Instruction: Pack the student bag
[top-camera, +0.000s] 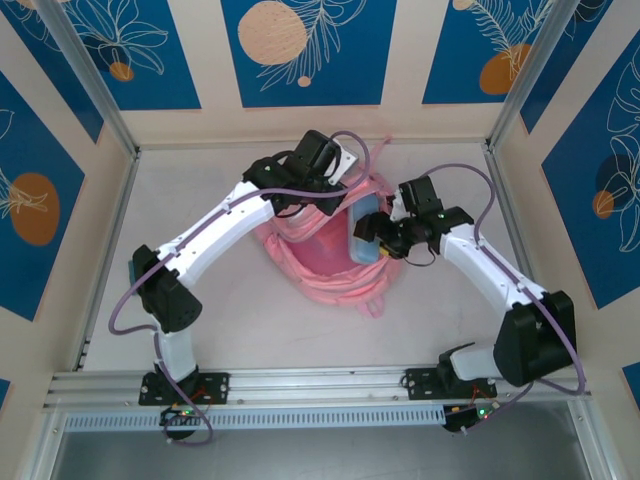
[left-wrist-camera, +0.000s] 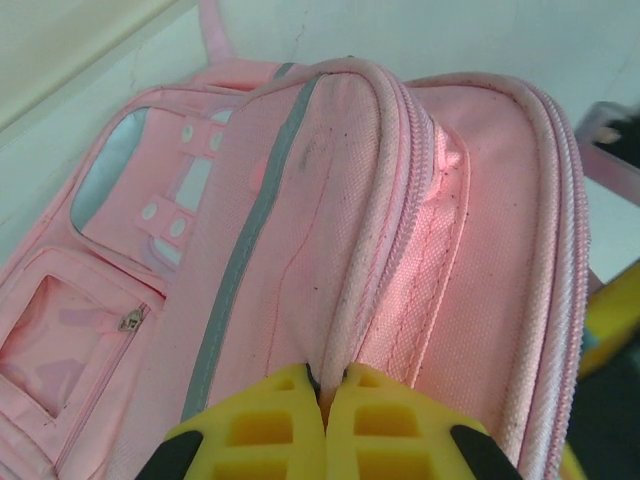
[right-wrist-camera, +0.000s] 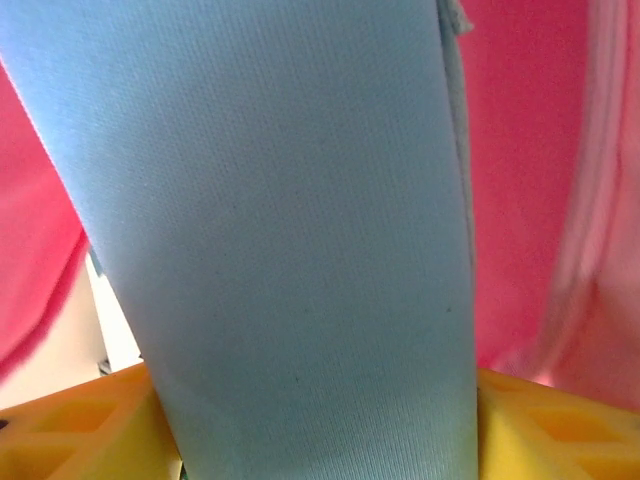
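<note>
The student bag (top-camera: 312, 258) lies on the table (top-camera: 250, 335) between the two arms, below both sets of fingers, with its pink interior exposed to the top view. The left gripper (left-wrist-camera: 325, 388) is clenched on the bag: its two yellow fingers (left-wrist-camera: 265, 425) meet almost pad to pad, with a fold of the pink zip-edged rim pinched between them. Ahead of these fingertips the pinched rim runs upward and curves away. To the left of the fingers a grey strip (left-wrist-camera: 240, 265) runs along the bag's outer face. Farther left is a front pocket (left-wrist-camera: 70, 350) with a small zip pull (left-wrist-camera: 130, 320). To the right of the fingers a second zip-edged rim runs alongside the first, with pink lining between the two. The right gripper (right-wrist-camera: 320, 430) is grasping a pale blue fabric pouch (right-wrist-camera: 300, 230). The pouch stands between the gripper's yellow fingers (right-wrist-camera: 70, 425), touches both of them, and extends forward well past the fingertips. Pink bag fabric lies on both sides of the pouch, beyond the fingers. In the top view the pouch sits at the right edge of the bag's opening, just ahead of the right gripper's fingers. The left gripper's fingers are at the far rim of the bag, right beside the pouch.
</note>
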